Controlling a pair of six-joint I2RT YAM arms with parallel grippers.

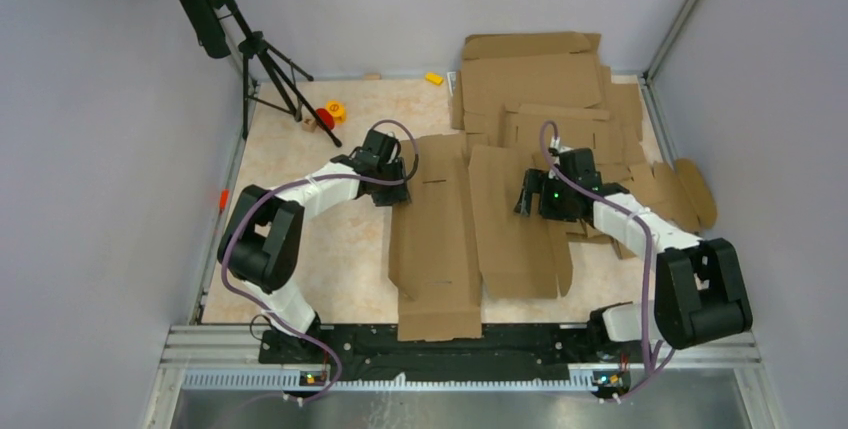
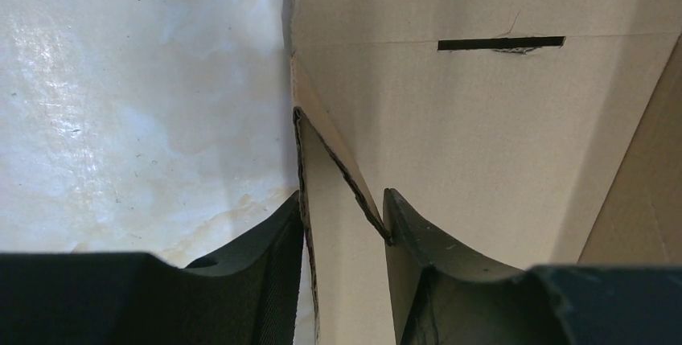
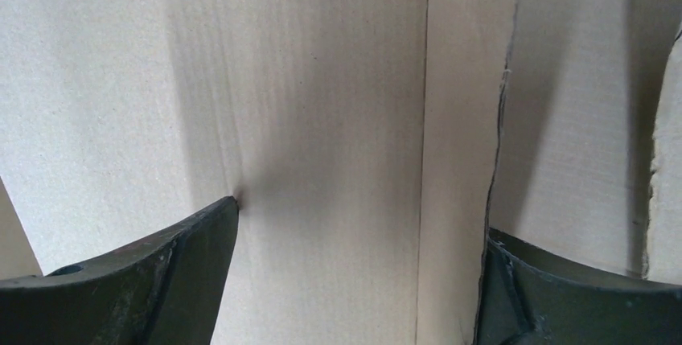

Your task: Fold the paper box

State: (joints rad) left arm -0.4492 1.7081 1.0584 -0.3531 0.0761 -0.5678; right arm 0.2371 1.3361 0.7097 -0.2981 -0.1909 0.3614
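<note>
While the paper box (image 1: pixel 435 249) lies flat on the tabletop (image 1: pixel 330 259), long axis running near to far, the left arm's fingers (image 2: pixel 261 256) straddle its lifted left edge toward the far end. The right arm's fingers (image 3: pixel 185 252), spread wide, rest on cardboard at its right side, so the fold probably swings rightward toward them.

Plain grey walls (image 1: pixel 90 149) closed in a table (image 1: pixel 330 249) with a pale marbled top (beige, faintly veined). A black tripod (image 1: pixel 259 48) stood at its far left corner, a metal rail (image 1: pixel 460 378) along the near edge.
</note>
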